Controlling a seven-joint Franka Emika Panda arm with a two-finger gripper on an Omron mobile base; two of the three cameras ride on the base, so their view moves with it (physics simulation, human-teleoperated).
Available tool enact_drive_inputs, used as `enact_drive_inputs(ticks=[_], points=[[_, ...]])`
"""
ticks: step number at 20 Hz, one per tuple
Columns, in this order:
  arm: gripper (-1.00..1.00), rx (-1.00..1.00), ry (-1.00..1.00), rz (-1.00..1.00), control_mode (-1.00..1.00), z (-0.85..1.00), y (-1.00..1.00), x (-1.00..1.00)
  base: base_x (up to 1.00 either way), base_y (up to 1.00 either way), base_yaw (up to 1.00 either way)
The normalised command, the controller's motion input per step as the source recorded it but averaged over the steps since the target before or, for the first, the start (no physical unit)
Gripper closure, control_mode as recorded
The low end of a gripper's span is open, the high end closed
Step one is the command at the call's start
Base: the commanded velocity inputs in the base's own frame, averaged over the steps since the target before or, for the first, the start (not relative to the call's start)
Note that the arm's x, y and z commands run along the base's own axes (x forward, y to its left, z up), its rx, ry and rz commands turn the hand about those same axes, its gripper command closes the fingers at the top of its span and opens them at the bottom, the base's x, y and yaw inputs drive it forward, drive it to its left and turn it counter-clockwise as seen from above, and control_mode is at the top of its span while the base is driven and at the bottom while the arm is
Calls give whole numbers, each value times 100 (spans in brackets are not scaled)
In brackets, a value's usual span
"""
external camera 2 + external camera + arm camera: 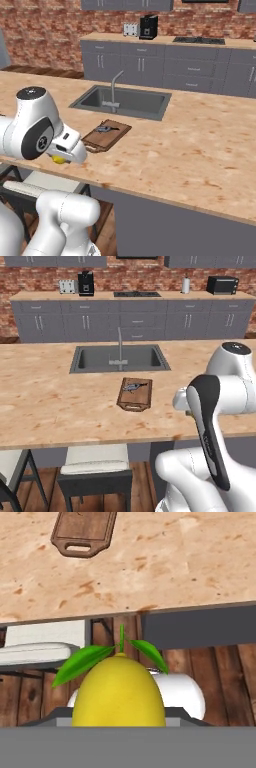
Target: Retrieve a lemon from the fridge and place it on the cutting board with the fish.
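My gripper (62, 157) is shut on the lemon (119, 694), a bright yellow fruit with a stem and two green leaves. The lemon (59, 160) peeks out below the white hand, just past the counter's near edge. The brown wooden cutting board (135, 394) lies on the island counter in front of the sink, with the small grey fish (134, 387) on its far half. In the hand view the cutting board (82, 532) is at the top left, well away from the lemon. From the right, the board (106, 134) and fish (104, 129) lie just beyond the hand. The fridge is out of view.
A sink (120, 358) with a faucet (119, 343) is set into the island counter (45, 401) behind the board. A stool (95, 468) stands under the counter's near edge. A coffee machine (85, 283) and a microwave (222, 285) stand on the back counter.
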Motion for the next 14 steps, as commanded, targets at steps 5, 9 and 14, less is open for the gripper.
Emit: enact_drive_inputs(ticks=[5,9,14], points=[[100,-10,12,5,-100,27,1,62,0,0,0],[100,-15,8,12,-100,28,23,79,0,0,0],[100,-4,2,23,-100,1,20,98,0,0,0]])
